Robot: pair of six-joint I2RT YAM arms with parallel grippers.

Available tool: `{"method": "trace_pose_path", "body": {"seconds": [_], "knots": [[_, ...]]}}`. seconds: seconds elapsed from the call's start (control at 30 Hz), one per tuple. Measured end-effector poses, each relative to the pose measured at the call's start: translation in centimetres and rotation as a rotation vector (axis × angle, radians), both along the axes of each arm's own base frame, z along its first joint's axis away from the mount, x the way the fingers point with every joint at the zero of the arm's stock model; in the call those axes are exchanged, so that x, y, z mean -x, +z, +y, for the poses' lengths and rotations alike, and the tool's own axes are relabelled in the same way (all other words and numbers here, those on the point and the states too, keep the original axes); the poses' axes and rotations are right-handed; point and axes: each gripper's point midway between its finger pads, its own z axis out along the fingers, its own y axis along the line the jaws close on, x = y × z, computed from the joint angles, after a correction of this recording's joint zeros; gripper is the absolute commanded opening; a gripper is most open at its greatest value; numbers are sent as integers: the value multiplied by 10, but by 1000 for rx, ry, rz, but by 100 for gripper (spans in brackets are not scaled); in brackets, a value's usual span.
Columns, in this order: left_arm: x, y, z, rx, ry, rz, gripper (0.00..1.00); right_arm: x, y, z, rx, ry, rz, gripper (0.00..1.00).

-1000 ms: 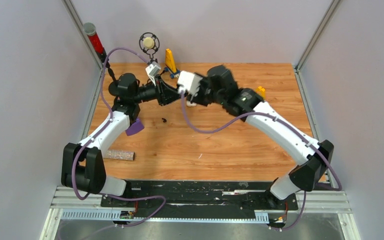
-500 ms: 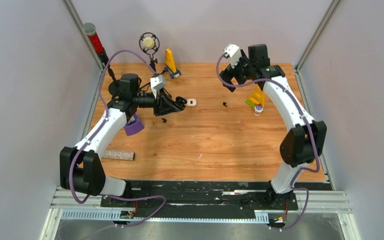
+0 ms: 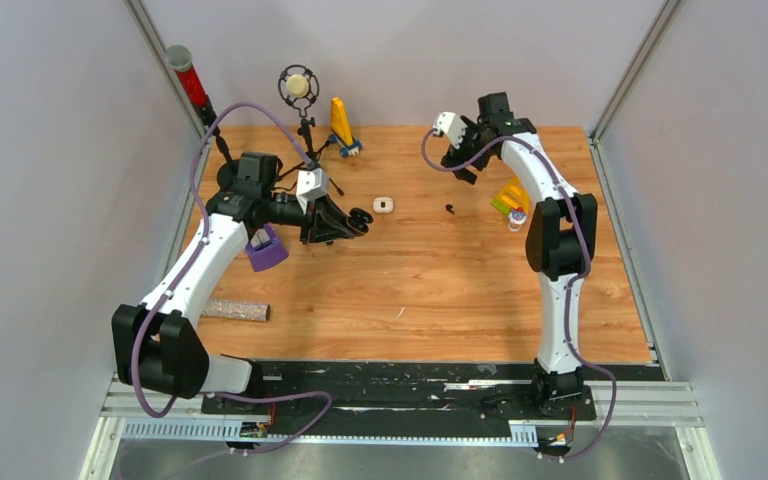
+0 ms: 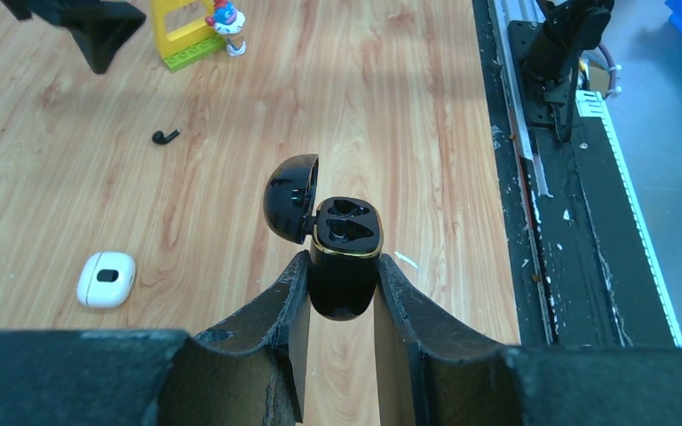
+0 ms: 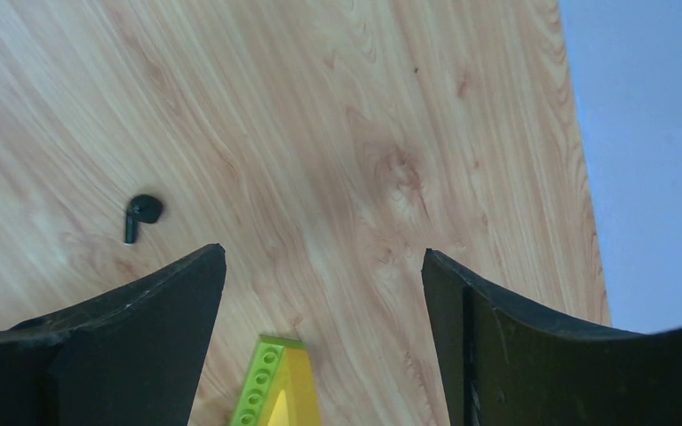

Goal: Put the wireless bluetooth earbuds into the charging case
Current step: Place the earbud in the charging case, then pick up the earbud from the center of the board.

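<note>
Case (image 4: 344, 266), glossy black, clamped in left end effector (image 4: 339, 263); right end effector (image 5: 321, 257) agape.

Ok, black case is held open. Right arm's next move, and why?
Probably move the open right gripper over the black earbud and lower onto it: the earbud lies loose beside its fingers, while the black case in the left gripper looks empty.

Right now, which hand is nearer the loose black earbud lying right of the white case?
Right. The right hand hovers open just beyond the black earbud; the left hand, shut on the black case, sits farther off past the white case.
</note>
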Motion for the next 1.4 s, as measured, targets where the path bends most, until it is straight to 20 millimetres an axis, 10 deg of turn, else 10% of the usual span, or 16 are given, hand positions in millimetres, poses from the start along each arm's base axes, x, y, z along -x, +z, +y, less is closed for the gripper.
{"method": "trace_pose_path", "body": {"seconds": [0.23,0.57,1.4], "knots": [[1,0,0,1,-2,7,0,6,-63,-9,175,47,26,82],[2,1,0,5,-7,9,0,19,-99,-5,265,100,46,82],[5,3,-2,21,-22,15,0,61,-99,54,170,174,109,78]]}}
